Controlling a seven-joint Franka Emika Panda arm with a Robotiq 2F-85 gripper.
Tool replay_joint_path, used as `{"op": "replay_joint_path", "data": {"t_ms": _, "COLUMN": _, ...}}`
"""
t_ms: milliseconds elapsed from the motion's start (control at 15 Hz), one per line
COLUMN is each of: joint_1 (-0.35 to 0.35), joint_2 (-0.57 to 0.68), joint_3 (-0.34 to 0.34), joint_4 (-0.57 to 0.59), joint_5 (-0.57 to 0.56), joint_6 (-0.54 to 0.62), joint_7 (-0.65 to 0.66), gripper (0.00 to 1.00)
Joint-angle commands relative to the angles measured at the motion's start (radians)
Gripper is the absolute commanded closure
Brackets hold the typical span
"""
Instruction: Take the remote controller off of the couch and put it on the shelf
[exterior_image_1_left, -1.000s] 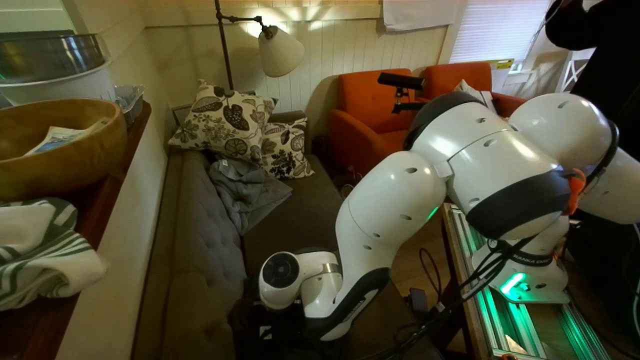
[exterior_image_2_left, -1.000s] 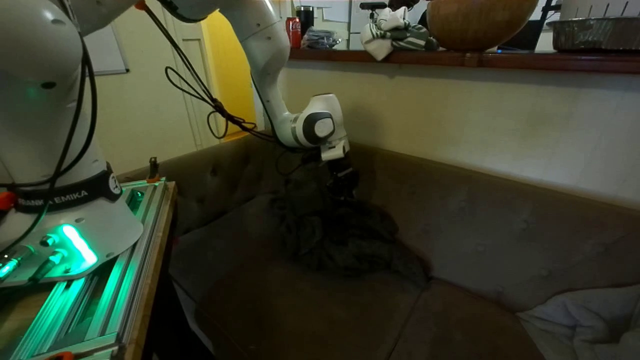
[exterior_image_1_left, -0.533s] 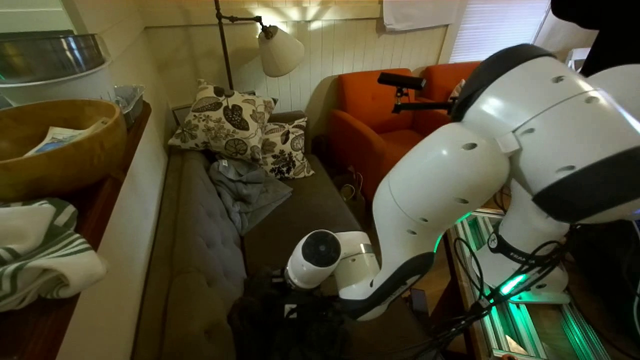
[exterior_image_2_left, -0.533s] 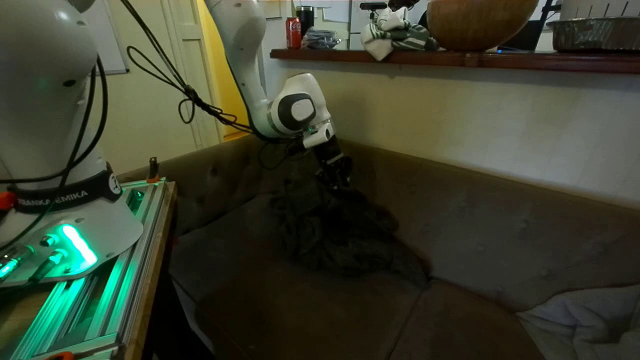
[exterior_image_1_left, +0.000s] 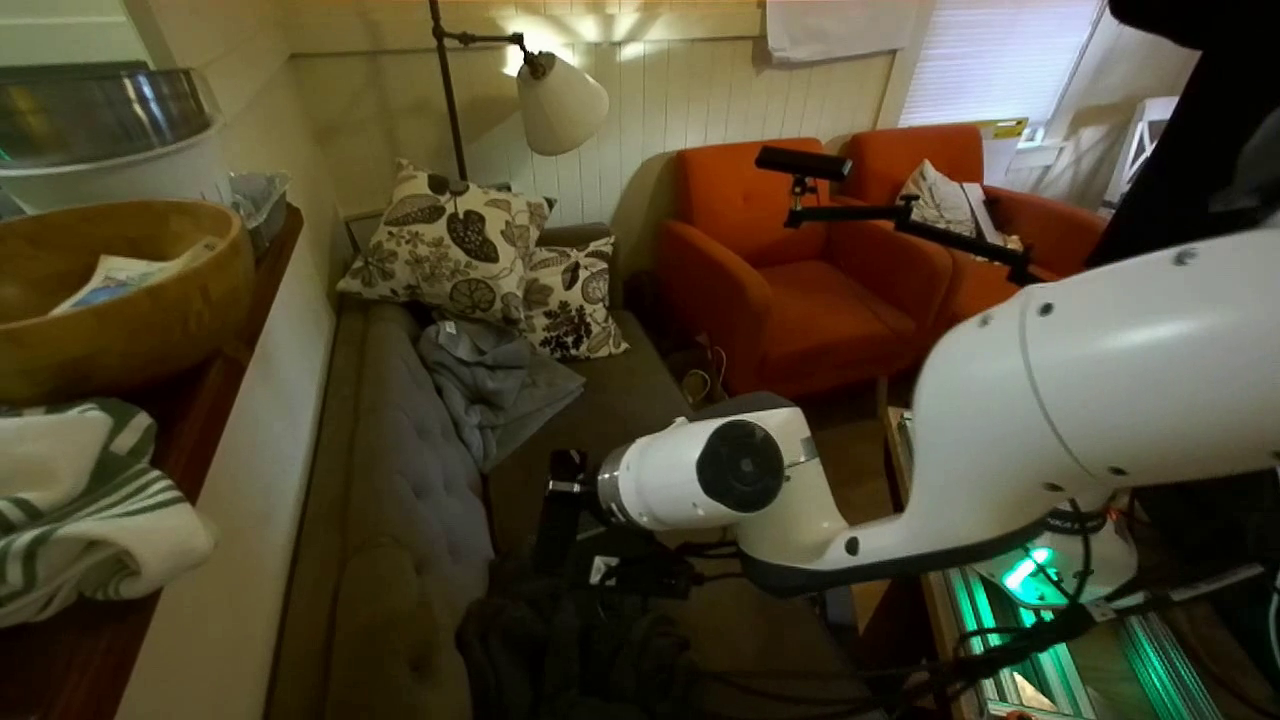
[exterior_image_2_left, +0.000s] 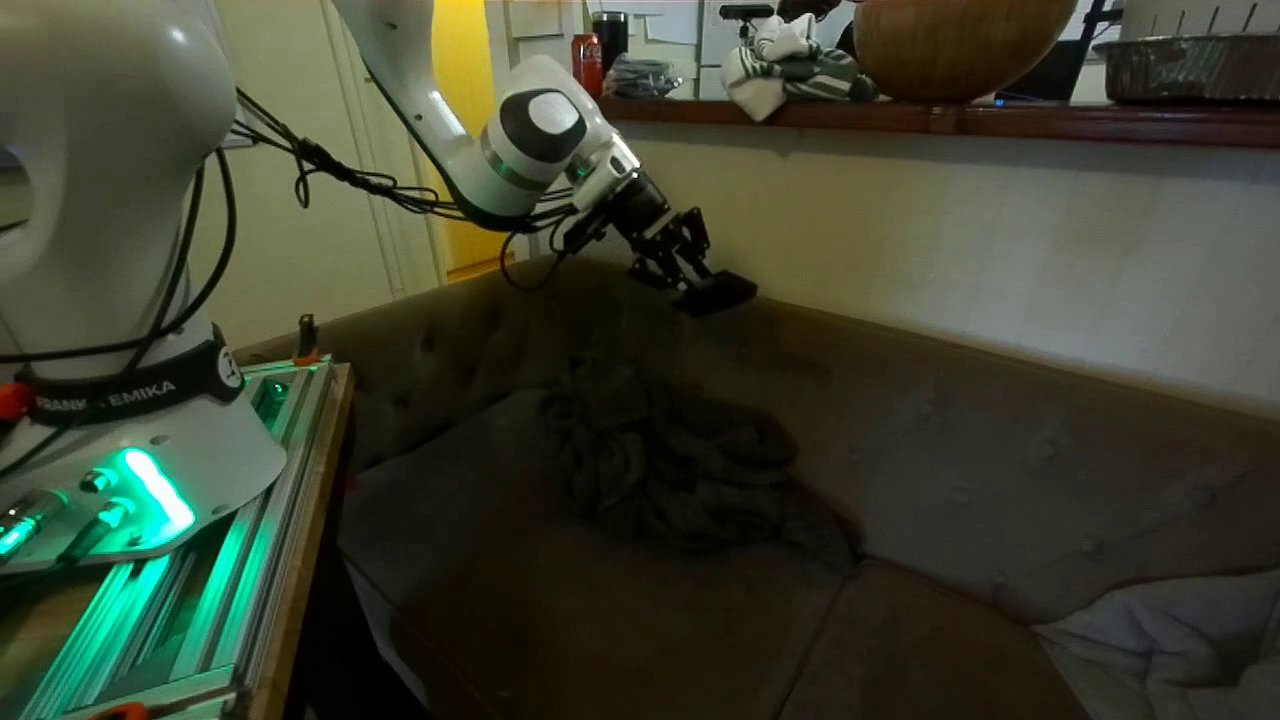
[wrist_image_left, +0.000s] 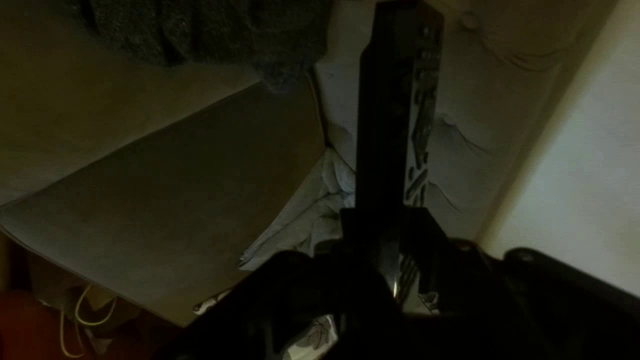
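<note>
The black gripper (wrist_image_left: 384, 227) has its two fingers (wrist_image_left: 425, 227) clamped on the remote controller (wrist_image_left: 382, 115), one pressing from the left and one from the right in the wrist view. The buttoned face is turned to the right there; the far end reaches the top edge, and the near end is lost in the dark between the fingers. In an exterior view the remote controller juts out past the fingertips, held in the air above the tufted couch (exterior_image_2_left: 1000, 440) and well apart from the reddish-brown wooden shelf (exterior_image_2_left: 1050, 122).

The shelf tops the pale wall (exterior_image_2_left: 950, 230) beyond the couch; the robot arm (exterior_image_2_left: 405, 70) hides its left end, and the right edge cuts it short. A wooden bowl (exterior_image_2_left: 950, 50), cropped at the top, and a striped towel (exterior_image_2_left: 800, 65) sit on it. A dark blanket (exterior_image_2_left: 680, 470) lies bunched on the seat, its folds too dim to follow, while a pale grey cloth (exterior_image_2_left: 1180, 640) runs out of view at the right.

In an exterior view with patterned pillows (exterior_image_1_left: 450, 240) at the couch's far end, gripper and remote controller merge into black shapes left of the white wrist (exterior_image_1_left: 660, 475); the slim one is probably the remote controller. The couch's near end is cut off there, and a black form (exterior_image_1_left: 1190, 150) at the far right is too cropped to identify.
</note>
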Motion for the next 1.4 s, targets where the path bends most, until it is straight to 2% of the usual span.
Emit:
{"op": "replay_joint_path", "data": {"t_ms": 0, "joint_1": 0.264, "joint_2": 0.074, "joint_3": -0.167, "joint_4": -0.123, "joint_5": 0.081, "joint_6": 0.064, "joint_7": 0.146, "gripper": 0.93}}
{"op": "replay_joint_path", "data": {"t_ms": 67, "joint_1": 0.337, "joint_2": 0.111, "joint_3": -0.184, "joint_4": -0.154, "joint_5": 0.212, "joint_6": 0.073, "joint_7": 0.101, "gripper": 0.93}}
{"op": "replay_joint_path", "data": {"t_ms": 200, "joint_1": 0.479, "joint_2": 0.17, "joint_3": -0.226, "joint_4": -0.214, "joint_5": 0.338, "joint_6": 0.067, "joint_7": 0.131, "gripper": 0.93}}
{"op": "replay_joint_path", "data": {"t_ms": 267, "joint_1": 0.534, "joint_2": 0.197, "joint_3": -0.234, "joint_4": -0.241, "joint_5": 0.399, "joint_6": 0.064, "joint_7": 0.14, "gripper": 0.93}}
{"op": "replay_joint_path", "data": {"t_ms": 333, "joint_1": 0.575, "joint_2": 0.154, "joint_3": -0.26, "joint_4": -0.332, "joint_5": 0.436, "joint_6": 0.112, "joint_7": 0.112, "gripper": 0.93}}
{"op": "replay_joint_path", "data": {"t_ms": 400, "joint_1": 0.599, "joint_2": 0.151, "joint_3": -0.258, "joint_4": -0.36, "joint_5": 0.474, "joint_6": 0.121, "joint_7": 0.105, "gripper": 0.93}}
{"op": "replay_joint_path", "data": {"t_ms": 467, "joint_1": 0.588, "joint_2": 0.092, "joint_3": -0.252, "joint_4": -0.389, "joint_5": 0.489, "joint_6": 0.159, "joint_7": 0.072, "gripper": 0.93}}
{"op": "replay_joint_path", "data": {"t_ms": 533, "joint_1": 0.568, "joint_2": 0.147, "joint_3": -0.223, "joint_4": -0.31, "joint_5": 0.483, "joint_6": 0.084, "joint_7": 0.056, "gripper": 0.93}}
{"op": "replay_joint_path", "data": {"t_ms": 600, "joint_1": 0.579, "joint_2": 0.146, "joint_3": -0.221, "joint_4": -0.335, "joint_5": 0.49, "joint_6": 0.094, "joint_7": 0.05, "gripper": 0.7}}
{"op": "replay_joint_path", "data": {"t_ms": 800, "joint_1": 0.565, "joint_2": 0.148, "joint_3": -0.21, "joint_4": -0.311, "joint_5": 0.489, "joint_6": 0.091, "joint_7": 0.049, "gripper": 0.7}}
{"op": "replay_joint_path", "data": {"t_ms": 867, "joint_1": 0.563, "joint_2": 0.148, "joint_3": -0.209, "joint_4": -0.307, "joint_5": 0.489, "joint_6": 0.091, "joint_7": 0.048, "gripper": 0.93}}
{"op": "replay_joint_path", "data": {"t_ms": 1067, "joint_1": 0.509, "joint_2": 0.09, "joint_3": -0.212, "joint_4": -0.304, "joint_5": 0.498, "joint_6": 0.159, "joint_7": 0.048, "gripper": 0.93}}
{"op": "replay_joint_path", "data": {"t_ms": 1333, "joint_1": 0.379, "joint_2": -0.034, "joint_3": -0.212, "joint_4": -0.302, "joint_5": 0.478, "joint_6": 0.319, "joint_7": -0.002, "gripper": 0.93}}
